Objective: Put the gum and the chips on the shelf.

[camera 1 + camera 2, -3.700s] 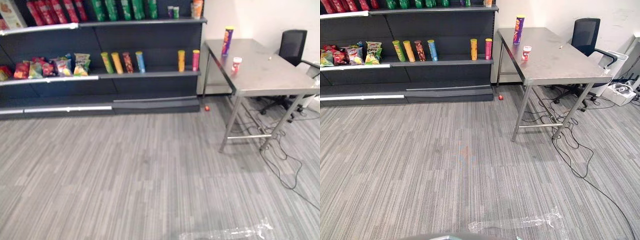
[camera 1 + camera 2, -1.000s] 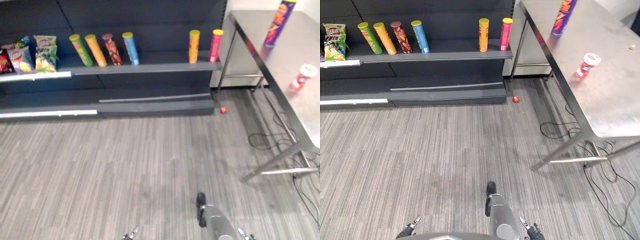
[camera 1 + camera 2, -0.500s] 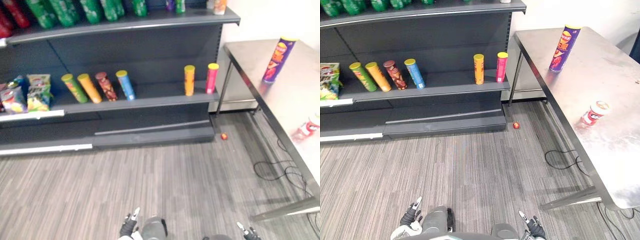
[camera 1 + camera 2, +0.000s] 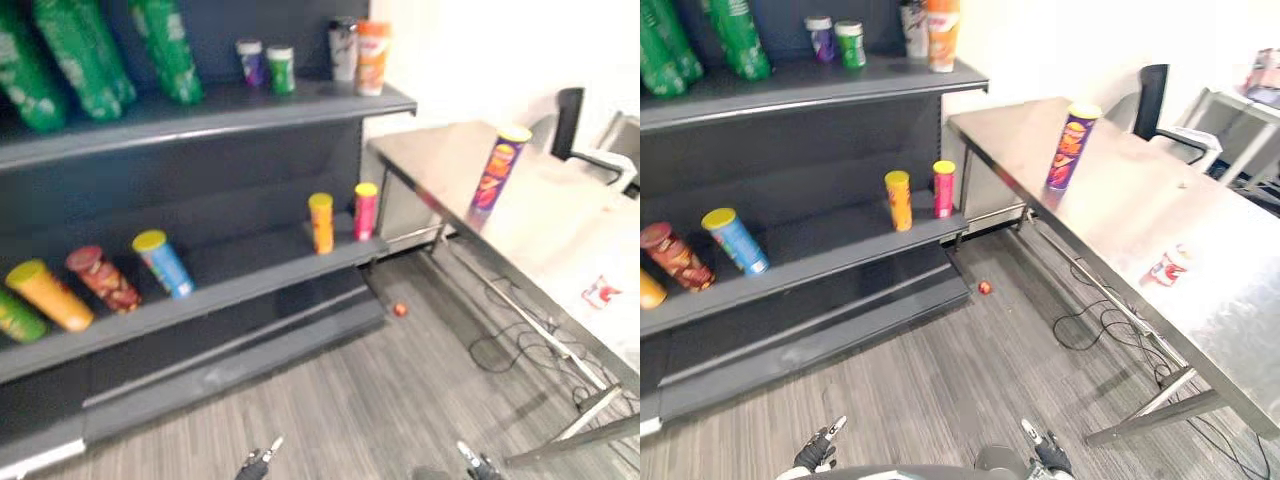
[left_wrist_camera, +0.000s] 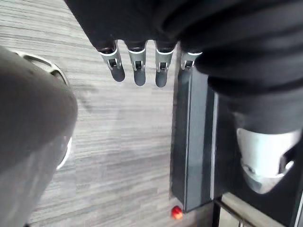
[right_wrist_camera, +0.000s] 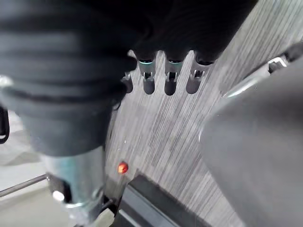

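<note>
Since 0.5 s ago the whole view has swung toward the table, so the camera moved; chips and gum sit on the table as before. Chips tube [image 4: 1070,147]: purple, yellow lid, upright on the steel table [image 4: 1120,205], near the table's end closest to the shelf [image 4: 810,88] and just in from its long front edge. Gum tub [image 4: 1167,267]: red and white, further along the same table, well apart from the chips, also nearer the front edge than the back; cannot tell whether it stands or lies. Neither item is on the shelf yet. Left hand [image 5: 138,66]: fingers straight, nothing held, above the grey floor [image 4: 970,370] beside the shelf base. Right hand [image 6: 170,78]: fingers straight, likewise empty, above the floor. Middle shelf board carries an orange tube [image 4: 898,200] and a pink tube [image 4: 943,188] side by side at its table-end corner, with a blue tube [image 4: 735,240] further along. Top board holds green bottles [image 4: 737,38]. Small red ball [image 4: 984,288] on the floor by the shelf's base corner. Dark chair [image 4: 1152,95] behind the table's far edge.
</note>
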### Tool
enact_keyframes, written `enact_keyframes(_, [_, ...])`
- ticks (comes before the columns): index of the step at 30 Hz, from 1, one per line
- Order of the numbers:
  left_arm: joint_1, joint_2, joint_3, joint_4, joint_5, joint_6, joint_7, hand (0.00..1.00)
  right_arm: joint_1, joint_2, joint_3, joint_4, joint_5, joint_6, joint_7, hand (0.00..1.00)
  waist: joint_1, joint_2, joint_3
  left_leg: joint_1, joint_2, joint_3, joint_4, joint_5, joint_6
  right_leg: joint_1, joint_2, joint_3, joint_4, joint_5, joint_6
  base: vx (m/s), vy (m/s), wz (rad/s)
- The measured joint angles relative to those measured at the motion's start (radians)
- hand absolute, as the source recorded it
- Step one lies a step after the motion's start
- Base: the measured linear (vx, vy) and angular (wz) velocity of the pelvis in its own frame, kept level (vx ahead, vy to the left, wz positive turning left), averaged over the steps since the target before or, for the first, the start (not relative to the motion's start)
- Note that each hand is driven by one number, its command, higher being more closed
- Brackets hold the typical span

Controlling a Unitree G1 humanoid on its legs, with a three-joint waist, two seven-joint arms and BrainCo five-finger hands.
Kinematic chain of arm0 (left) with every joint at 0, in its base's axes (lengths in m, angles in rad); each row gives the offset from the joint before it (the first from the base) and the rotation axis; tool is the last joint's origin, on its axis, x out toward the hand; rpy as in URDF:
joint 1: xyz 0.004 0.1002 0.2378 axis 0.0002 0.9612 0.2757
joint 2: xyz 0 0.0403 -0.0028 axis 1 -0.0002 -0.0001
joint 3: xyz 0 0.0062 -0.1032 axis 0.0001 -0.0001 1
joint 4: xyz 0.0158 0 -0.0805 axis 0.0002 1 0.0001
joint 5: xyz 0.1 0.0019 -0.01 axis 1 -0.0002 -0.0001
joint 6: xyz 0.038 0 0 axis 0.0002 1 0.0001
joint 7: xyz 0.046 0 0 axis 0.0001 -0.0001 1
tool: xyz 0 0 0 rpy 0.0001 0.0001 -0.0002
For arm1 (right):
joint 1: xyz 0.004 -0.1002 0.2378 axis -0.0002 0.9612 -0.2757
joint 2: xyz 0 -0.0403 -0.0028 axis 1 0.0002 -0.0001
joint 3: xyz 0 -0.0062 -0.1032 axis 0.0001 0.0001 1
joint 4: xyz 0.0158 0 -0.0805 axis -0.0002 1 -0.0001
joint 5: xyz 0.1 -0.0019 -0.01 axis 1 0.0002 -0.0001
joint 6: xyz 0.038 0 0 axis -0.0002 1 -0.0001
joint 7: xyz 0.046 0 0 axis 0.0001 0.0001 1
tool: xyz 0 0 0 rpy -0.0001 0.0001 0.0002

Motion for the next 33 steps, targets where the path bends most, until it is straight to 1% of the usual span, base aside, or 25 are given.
enact_keyframes(1, [-0.001,-0.005,0.002,0.008,0.001,0.002,0.0,0.0,0.002,-0.011,0.005,0.001,-0.003,-0.002,0.001,0.0,0.0,0.006,-0.002,0.009,-0.002,-0.004,-0.019,0.001,-0.002,0.008,-0.003,-0.014,-0.026,0.0,0.0,0.2,0.043,-0.86])
enact_keyframes(2, [-0.004,-0.019,0.001,0.024,0.021,0.008,-0.002,0.0,-0.007,-0.033,0.013,0.002,-0.025,-0.002,0.002,0.0,-0.003,0.049,-0.011,0.021,0.012,0.0,-0.062,0.006,-0.009,0.018,0.008,-0.063,-0.086,0.001,0.0,0.19,0.05,-0.85])
enact_keyframes(3, [-0.008,-0.027,0.002,0.03,0.026,0.014,-0.002,0.0,-0.013,-0.042,0.015,0.004,-0.037,-0.002,0.002,0.0,-0.005,0.052,-0.004,0.029,0.018,0.018,-0.093,0.006,-0.01,0.021,0.014,-0.083,-0.127,0.002,0.001,0.14,0.039,-0.99])
enact_keyframes(4, [-0.015,-0.029,0.002,0.031,0.026,0.019,-0.002,0.0,-0.026,-0.047,0.013,0.007,-0.038,-0.002,0.0,0.0,-0.005,0.073,0.007,0.045,0.021,0.047,-0.119,0.011,-0.018,0.026,0.022,-0.108,-0.164,0.004,0.004,0.08,0.023,-1.06])
enact_keyframes(5, [-0.023,-0.03,0.002,0.031,0.027,0.019,-0.003,0.0,-0.033,-0.048,0.013,0.007,-0.038,-0.002,-0.002,0.0,-0.005,0.07,0.027,0.058,0.025,0.081,-0.142,0.017,-0.027,0.04,0.031,-0.156,-0.217,0.006,0.008,0.08,-0.018,-1.19])
enact_keyframes(6, [-0.024,-0.03,0.002,0.03,0.028,0.019,-0.003,0.0,-0.034,-0.047,0.014,0.008,-0.038,-0.002,-0.003,0.0,-0.006,0.069,0.03,0.069,0.031,0.106,-0.159,0.02,-0.033,0.057,0.039,-0.22,-0.264,0.009,0.006,0.05,-0.057,-1.07])
enact_keyframes(7, [-0.027,-0.029,0.002,0.029,0.028,0.019,-0.004,0.0,-0.035,-0.045,0.013,0.008,-0.038,-0.002,-0.004,0.0,-0.006,0.066,0.038,0.081,0.034,0.116,-0.166,0.022,-0.036,0.07,0.044,-0.25,-0.287,0.014,-0.002,0.04,-0.092,-0.99])
enact_keyframes(8, [-0.032,-0.029,0.001,0.03,0.029,0.019,-0.004,0.0,-0.036,-0.045,0.013,0.008,-0.039,-0.002,-0.005,0.0,-0.006,0.063,0.053,0.103,0.039,0.133,-0.176,0.027,-0.043,0.086,0.049,-0.306,-0.311,0.022,-0.015,0.02,-0.078,-0.7])
enact_keyframes(9, [-0.033,-0.028,0.001,0.03,0.031,0.019,-0.005,0.0,-0.036,-0.045,0.013,0.008,-0.039,-0.002,-0.005,0.0,-0.008,0.062,0.057,0.113,0.039,0.139,-0.184,0.03,-0.048,0.092,0.051,-0.325,-0.319,0.027,-0.021,0.0,-0.085,-0.72])
enact_keyframes(10, [-0.035,-0.028,-0.001,0.028,0.037,0.019,-0.006,0.0,-0.034,-0.046,0.012,0.01,-0.04,-0.001,-0.006,0.0,-0.016,0.057,0.063,0.13,0.035,0.141,-0.193,0.037,-0.06,0.104,0.056,-0.329,-0.337,0.028,-0.024,0.0,-0.048,-0.4])
enact_keyframes(11, [-0.036,-0.03,-0.001,0.028,0.038,0.019,-0.007,0.0,-0.033,-0.049,0.012,0.012,-0.04,0.0,-0.006,0.0,-0.021,0.057,0.065,0.134,0.033,0.141,-0.195,0.038,-0.062,0.111,0.06,-0.324,-0.351,0.028,-0.024,-0.01,-0.033,-0.26])
enact_keyframes(12, [-0.035,-0.031,-0.001,0.028,0.038,0.02,-0.012,0.0,-0.032,-0.052,0.008,0.019,-0.04,0.001,-0.006,0.0,-0.032,0.058,0.065,0.138,0.029,0.141,-0.198,0.039,-0.063,0.132,0.068,-0.321,-0.396,0.029,-0.025,-0.02,0.002,-0.12])
enact_keyframes(13, [-0.035,-0.035,0.004,0.027,0.037,0.021,-0.017,0.0,-0.032,-0.054,0.003,0.031,-0.04,0.002,-0.006,0.0,-0.03,0.059,0.066,0.145,0.023,0.147,-0.203,0.039,-0.063,0.16,0.084,-0.308,-0.463,0.038,-0.035,-0.03,0.005,-0.15])
enact_keyframes(14, [-0.034,-0.043,0.009,0.025,0.037,0.021,-0.019,0.0,-0.032,-0.055,0.003,0.037,-0.04,0.003,-0.006,0.0,-0.029,0.058,0.066,0.146,0.02,0.156,-0.203,0.039,-0.064,0.176,0.092,-0.3,-0.503,0.043,-0.037,-0.04,0.001,-0.24])
enact_keyframes(16, [-0.03,-0.046,0.021,0.017,0.035,0.022,-0.024,0.0,-0.034,-0.059,0.003,0.043,-0.042,0.015,-0.003,0.0,-0.028,0.061,0.068,0.143,0.008,0.167,-0.203,0.034,-0.071,0.217,0.116,-0.273,-0.631,0.08,-0.043,-0.05,-0.008,-0.31])
enact_keyframes(18, [-0.027,-0.047,0.021,0.012,0.036,0.024,-0.027,0.0,-0.034,-0.065,0.002,0.041,-0.06,0.019,-0.002,0.0,-0.029,0.065,0.069,0.14,0.009,0.17,-0.204,0.029,-0.078,0.218,0.127,-0.256,-0.671,0.092,-0.033,-0.06,-0.001,-0.33])
enact_keyframes(19, [-0.026,-0.047,0.02,0.011,0.037,0.026,-0.027,0.0,-0.034,-0.064,0.002,0.039,-0.072,0.02,-0.002,0.0,-0.029,0.066,0.069,0.137,0.01,0.17,-0.204,0.026,-0.082,0.215,0.131,-0.25,-0.676,0.094,-0.029,-0.1,-0.011,-0.33])
enact_keyframes(20, [-0.026,-0.044,0.02,0.008,0.038,0.032,-0.027,0.0,-0.033,-0.064,-0.009,0.035,-0.075,0.022,-0.002,0.0,-0.031,0.068,0.068,0.128,0.018,0.173,-0.208,0.011,-0.096,0.204,0.145,-0.24,-0.694,0.101,-0.021,-0.07,-0.014,-0.22])
enact_keyframes(24, [-0.022,-0.045,0.021,-0.009,0.038,0.033,-0.026,0.0,-0.032,-0.064,-0.027,0.036,-0.065,0.031,-0.003,0.0,-0.029,0.073,0.073,0.123,0.032,0.193,-0.224,-0.014,-0.102,0.201,0.179,-0.214,-0.744,0.125,-0.025,-0.04,-0.019,-0.22])
enact_keyframes(27, [-0.022,-0.048,0.032,-0.012,0.041,0.034,-0.026,0.0,-0.031,-0.065,-0.037,0.035,-0.064,0.032,-0.003,0.0,-0.032,0.077,0.073,0.097,0.032,0.2,-0.222,-0.015,-0.102,0.187,0.187,-0.202,-0.77,0.14,-0.024,0.01,-0.005,-0.14])
enact_keyframes(29, [-0.023,-0.051,0.046,-0.017,0.044,0.038,-0.026,0.0,-0.032,-0.065,-0.054,0.035,-0.064,0.033,-0.003,0.0,-0.03,0.082,0.075,0.086,0.031,0.215,-0.222,-0.015,-0.102,0.174,0.192,-0.19,-0.781,0.153,-0.03,0.06,0.02,-0.18])
enact_keyframes(31, [-0.023,-0.054,0.059,-0.016,0.061,0.041,-0.025,0.0,-0.032,-0.066,-0.063,0.036,-0.062,0.033,-0.003,0.0,-0.032,0.095,0.08,0.081,0.031,0.218,-0.221,-0.014,-0.102,0.168,0.195,-0.185,-0.778,0.166,-0.054,0.09,0.039,-0.14])
enact_keyframes(33, [-0.022,-0.058,0.063,-0.016,0.068,0.041,-0.022,0.0,-0.03,-0.07,-0.064,0.037,-0.062,0.035,-0.003,0.0,-0.03,0.105,0.074,0.082,0.031,0.223,-0.221,-0.014,-0.102,0.163,0.199,-0.168,-0.778,0.173,-0.066,0.09,0.054,-0.2])
